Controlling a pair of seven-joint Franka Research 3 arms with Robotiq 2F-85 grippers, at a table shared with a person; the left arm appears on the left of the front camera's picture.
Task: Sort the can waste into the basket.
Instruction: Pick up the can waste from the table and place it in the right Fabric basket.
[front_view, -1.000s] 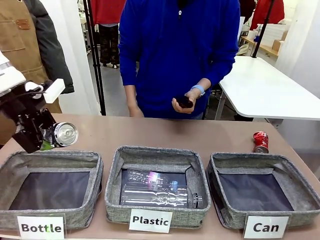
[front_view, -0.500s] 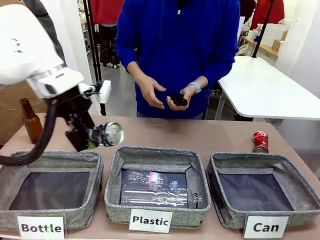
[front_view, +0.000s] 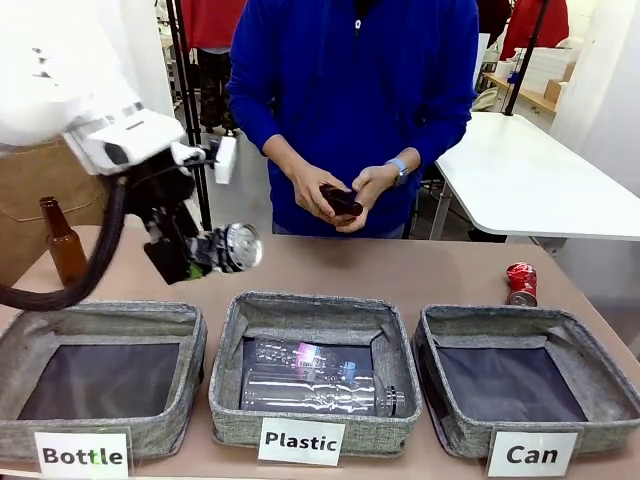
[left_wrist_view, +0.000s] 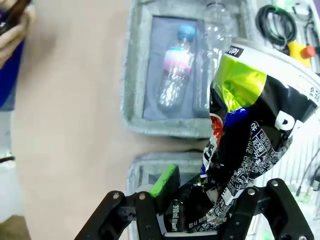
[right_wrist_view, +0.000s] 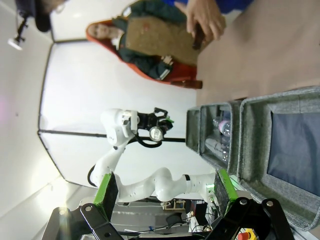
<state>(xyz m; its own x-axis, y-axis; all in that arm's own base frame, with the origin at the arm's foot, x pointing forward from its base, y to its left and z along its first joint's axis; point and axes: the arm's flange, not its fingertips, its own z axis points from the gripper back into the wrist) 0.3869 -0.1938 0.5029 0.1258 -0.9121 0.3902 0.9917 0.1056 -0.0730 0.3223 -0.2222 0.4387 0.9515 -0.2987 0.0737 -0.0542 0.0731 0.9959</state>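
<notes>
My left gripper (front_view: 196, 256) is shut on the dark blue crushed can (front_view: 230, 247), held in the air behind the gap between the "Bottle" and "Plastic" bins. In the left wrist view the can (left_wrist_view: 247, 145) is pinched between the fingers (left_wrist_view: 163, 181) of the left gripper (left_wrist_view: 200, 205). The red crushed can (front_view: 521, 283) lies on the table just behind the "Can" basket (front_view: 490, 318), whose dark lining is bare. My right gripper (right_wrist_view: 165, 197) is open and holds nothing, with the "Can" basket (right_wrist_view: 280, 100) ahead of it.
The person stands at the far side holding a brown bottle (front_view: 340, 200) in both hands. Another brown bottle (front_view: 62, 243) stands at the back left. The "Plastic" bin (front_view: 310, 303) holds clear bottles. The "Bottle" bin (front_view: 100, 312) sits at the left.
My left arm has carried the blue can to the right and a little upward, from the table's left edge toward the middle. The person's second hand has come onto the brown bottle.
</notes>
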